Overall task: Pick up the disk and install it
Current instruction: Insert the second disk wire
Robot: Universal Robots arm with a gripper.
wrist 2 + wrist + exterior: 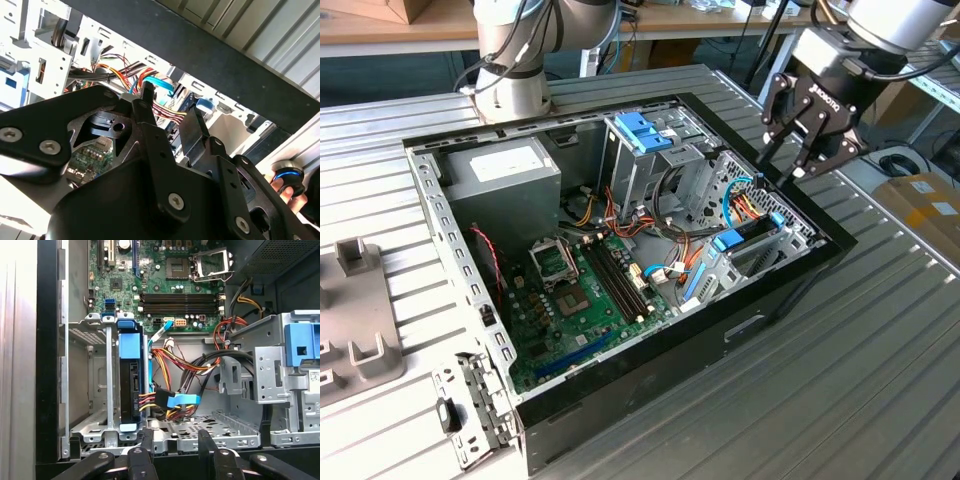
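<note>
Jaws of the gripper (798, 150) stand apart, holding nothing, at the upper right of the exterior view above the computer case (650, 370). The disk (130, 385) stands on edge in a metal bay (107, 390), left of centre in the first wrist view.

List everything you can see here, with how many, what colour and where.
Computer case: one, black, open on the ribbed metal table.
Disk: one, dark with blue frame, standing on edge in the drive bay at the case's end nearest the claw.
Circuit board: one, green, on the case floor.
Power box: one, grey, far corner of the case.
Blue handle: one, atop the metal cage.
Cables: a bundle, orange, red, yellow, black, blue, beside the disk.
Grey holder: one, exterior view's left edge.
Claw: one, black, open, empty, above the case's edge.
</note>
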